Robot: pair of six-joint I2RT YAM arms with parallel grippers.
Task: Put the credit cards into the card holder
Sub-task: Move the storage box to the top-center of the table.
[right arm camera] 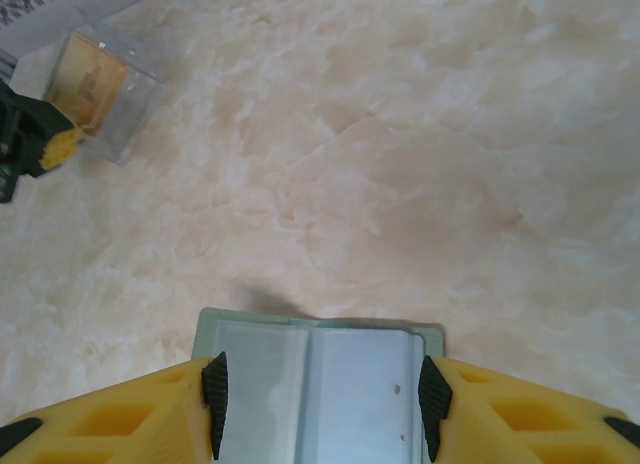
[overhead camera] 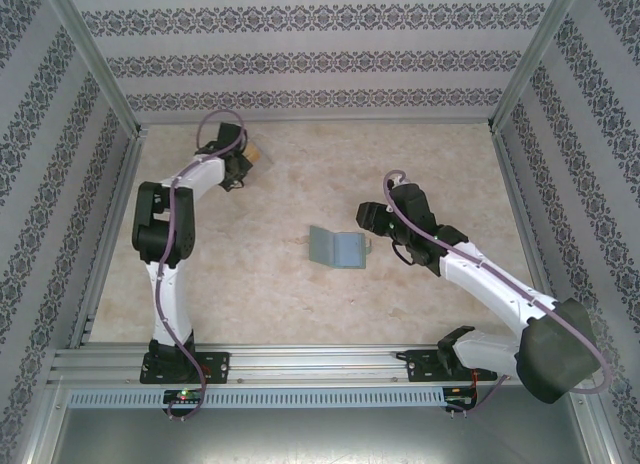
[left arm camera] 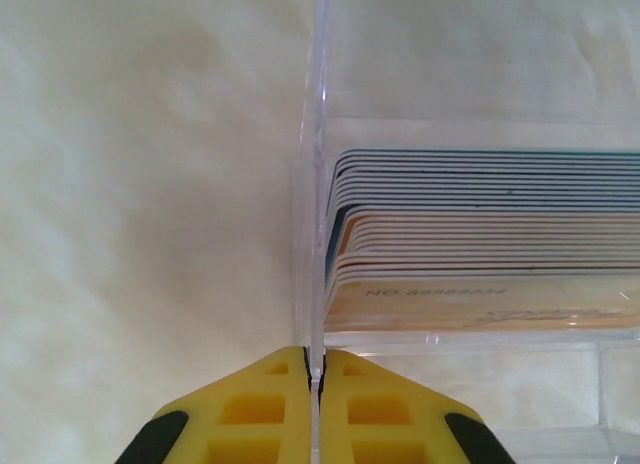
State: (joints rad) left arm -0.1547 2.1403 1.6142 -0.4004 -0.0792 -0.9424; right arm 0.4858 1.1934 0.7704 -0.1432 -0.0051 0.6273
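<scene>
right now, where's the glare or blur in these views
Left wrist: a bright streak runs down the clear box wall, the credit cards are crisp, the left gripper is soft. Right wrist: the card holder looks washed pale, with a faint shadow beyond it. Top external: even, flat light.

Marbled beige table [overhead camera: 300, 304], open card holder [overhead camera: 336, 247] mid-table, clear box [right arm camera: 130, 124] far left.

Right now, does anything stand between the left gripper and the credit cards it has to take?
Yes. The left gripper is shut on the clear plastic box's side wall, and the credit cards are stacked inside, just beyond that wall. Nothing visible lies between the box and the card holder.
</scene>
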